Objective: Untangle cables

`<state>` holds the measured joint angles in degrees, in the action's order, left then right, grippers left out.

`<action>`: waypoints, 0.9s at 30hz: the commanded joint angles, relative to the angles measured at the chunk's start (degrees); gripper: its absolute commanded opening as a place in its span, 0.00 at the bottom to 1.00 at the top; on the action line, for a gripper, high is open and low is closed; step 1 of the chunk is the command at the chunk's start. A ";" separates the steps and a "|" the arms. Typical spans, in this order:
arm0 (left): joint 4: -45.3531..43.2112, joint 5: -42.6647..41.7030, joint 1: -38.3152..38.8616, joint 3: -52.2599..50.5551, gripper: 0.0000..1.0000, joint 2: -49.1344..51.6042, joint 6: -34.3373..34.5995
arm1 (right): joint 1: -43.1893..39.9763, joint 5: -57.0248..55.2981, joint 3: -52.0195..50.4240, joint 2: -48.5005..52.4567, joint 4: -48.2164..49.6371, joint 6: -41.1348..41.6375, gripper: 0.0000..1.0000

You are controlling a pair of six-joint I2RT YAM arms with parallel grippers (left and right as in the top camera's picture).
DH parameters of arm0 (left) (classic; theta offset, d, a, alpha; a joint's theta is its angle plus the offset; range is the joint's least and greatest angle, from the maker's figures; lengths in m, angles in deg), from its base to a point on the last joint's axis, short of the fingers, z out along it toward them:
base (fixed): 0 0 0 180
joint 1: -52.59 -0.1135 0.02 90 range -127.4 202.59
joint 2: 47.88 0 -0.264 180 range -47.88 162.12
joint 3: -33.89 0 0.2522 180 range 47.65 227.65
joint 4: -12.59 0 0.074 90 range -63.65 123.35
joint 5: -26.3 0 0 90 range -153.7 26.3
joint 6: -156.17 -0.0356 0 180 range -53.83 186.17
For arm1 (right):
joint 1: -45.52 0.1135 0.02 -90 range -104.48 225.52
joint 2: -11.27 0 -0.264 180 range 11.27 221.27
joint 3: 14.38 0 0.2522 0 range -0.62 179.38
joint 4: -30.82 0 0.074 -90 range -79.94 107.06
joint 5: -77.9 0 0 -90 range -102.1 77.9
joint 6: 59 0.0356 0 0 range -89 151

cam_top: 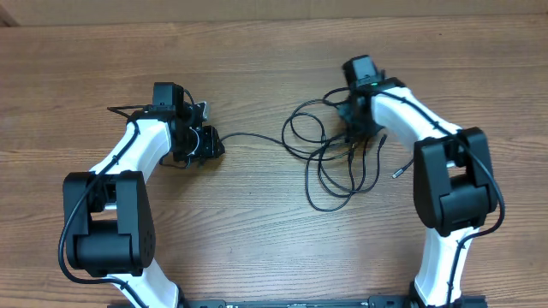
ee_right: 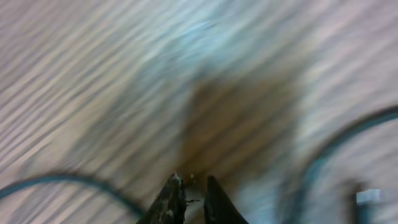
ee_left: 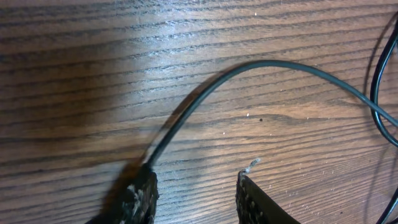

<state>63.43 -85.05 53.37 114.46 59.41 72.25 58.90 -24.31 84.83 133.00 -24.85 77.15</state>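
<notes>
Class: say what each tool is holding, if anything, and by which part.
Left tool: jaws apart, nothing between them; a cable meets one fingertip. Right tool: tips nearly together, view blurred; a hold cannot be told.

- Left arm [cam_top: 141,150] — smooth white shells between blocky black joint housings.
- Right arm [cam_top: 404,108]: the same white and black, with a small green spot [cam_top: 374,83] on its black wrist block.
- Thick black wires [cam_top: 122,152] run along the white links of both.
- Left gripper [ee_left: 196,196]: black fingers [ee_left: 140,199], tips rough and flecked pale.
- Right gripper [ee_right: 189,199] — dark narrow fingers [ee_right: 168,202] tapering to points, blurred.
</notes>
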 commanded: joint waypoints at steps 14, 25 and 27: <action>-0.48 0.35 0.81 1.09 0.43 0.09 0.83 | -5.75 12.02 5.16 0.20 0.35 -14.16 0.52; -0.50 0.35 0.81 1.09 0.46 0.09 0.85 | -0.55 30.73 15.23 0.57 -3.10 -22.14 0.55; -0.48 0.39 0.79 1.09 0.47 0.09 0.83 | 1.66 30.73 14.58 0.94 -3.52 -24.22 0.50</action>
<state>62.99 -85.02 53.74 114.46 59.43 72.25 57.59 2.77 100.04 133.59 -28.17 58.03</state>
